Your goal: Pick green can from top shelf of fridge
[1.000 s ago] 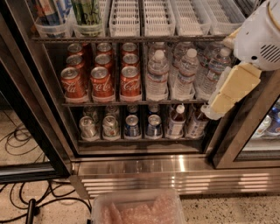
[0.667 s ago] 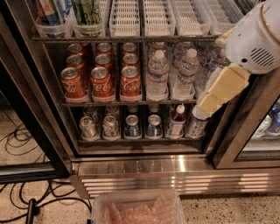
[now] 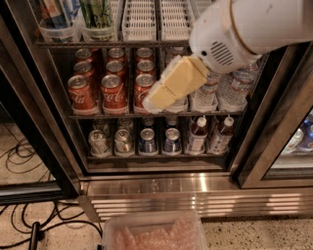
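The green can (image 3: 98, 13) stands in a clear tray at the left of the top shelf (image 3: 146, 44) of the fridge (image 3: 46, 117), cut off by the frame's top edge. A blue-and-white tall can (image 3: 55, 14) stands just left of it. My gripper (image 3: 152, 101), cream-coloured on a white arm (image 3: 244, 24), hangs in front of the middle rack. It points down and left, below and to the right of the green can, and is apart from it. It holds nothing that I can see.
White slotted trays (image 3: 139, 19) line the top shelf. Red cola cans (image 3: 112, 88) and water bottles (image 3: 234, 88) fill the middle rack. Small cans (image 3: 122, 141) and bottles (image 3: 198, 136) sit below. A plastic bin (image 3: 156, 233) and cables (image 3: 19, 156) lie on the floor before the steel base (image 3: 195, 195).
My arm has swung left from the fridge's right edge to the middle of the opening, and the gripper now covers the water bottles next to the cola cans.
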Tool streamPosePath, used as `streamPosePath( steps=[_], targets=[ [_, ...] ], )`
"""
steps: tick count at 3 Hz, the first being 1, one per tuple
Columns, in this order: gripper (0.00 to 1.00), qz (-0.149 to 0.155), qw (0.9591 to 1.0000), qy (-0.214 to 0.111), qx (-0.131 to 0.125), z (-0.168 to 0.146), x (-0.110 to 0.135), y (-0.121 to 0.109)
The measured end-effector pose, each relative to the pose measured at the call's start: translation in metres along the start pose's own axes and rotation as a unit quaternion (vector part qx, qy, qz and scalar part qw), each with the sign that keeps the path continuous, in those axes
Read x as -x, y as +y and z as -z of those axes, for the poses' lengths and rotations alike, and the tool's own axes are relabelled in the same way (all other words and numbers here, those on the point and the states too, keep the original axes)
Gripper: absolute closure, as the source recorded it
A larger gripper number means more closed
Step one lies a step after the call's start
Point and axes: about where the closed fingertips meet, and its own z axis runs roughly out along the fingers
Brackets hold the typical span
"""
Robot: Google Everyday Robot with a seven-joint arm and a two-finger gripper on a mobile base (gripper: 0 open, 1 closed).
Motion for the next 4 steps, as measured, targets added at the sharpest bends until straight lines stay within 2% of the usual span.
streamPosePath(
  steps=[1, 2, 3, 4],
  targets=[
    [0.0, 0.028, 0.9982, -0.05, 0.017, -0.012, 0.056, 0.023],
    [0.0, 0.028, 0.9982, -0.05, 0.017, -0.012, 0.056, 0.023],
    [0.0, 0.017, 0.9963, -0.084, 0.003, -0.015, 0.071, 0.028],
    [0.0, -0.008, 0.9907, -0.135, -0.014, -0.032, 0.101, 0.048]
  ],
)
